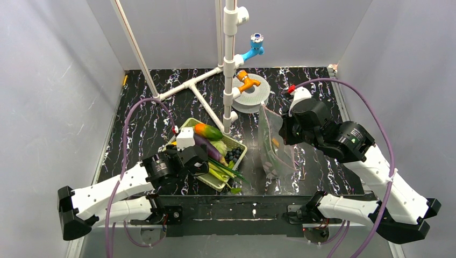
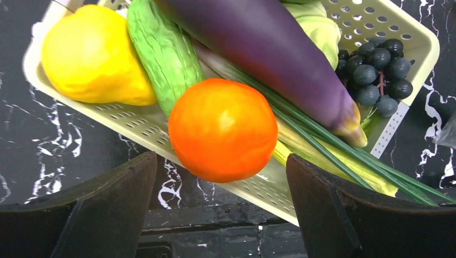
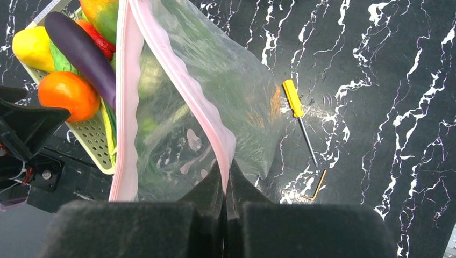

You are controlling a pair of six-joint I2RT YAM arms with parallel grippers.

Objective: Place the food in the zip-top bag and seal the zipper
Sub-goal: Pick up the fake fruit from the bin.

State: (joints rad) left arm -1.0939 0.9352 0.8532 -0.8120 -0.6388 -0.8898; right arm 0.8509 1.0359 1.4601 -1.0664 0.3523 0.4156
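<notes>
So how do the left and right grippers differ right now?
The left gripper is open and empty, its fingers either side of the orange round fruit in the basket. The right gripper is shut on the zipper of the zip-top bag. Both have dark fingers.

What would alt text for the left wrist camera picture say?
An orange round fruit sits in a pale mesh basket just ahead of the open left gripper, with a yellow fruit, bumpy cucumber, eggplant and grapes behind.
</notes>
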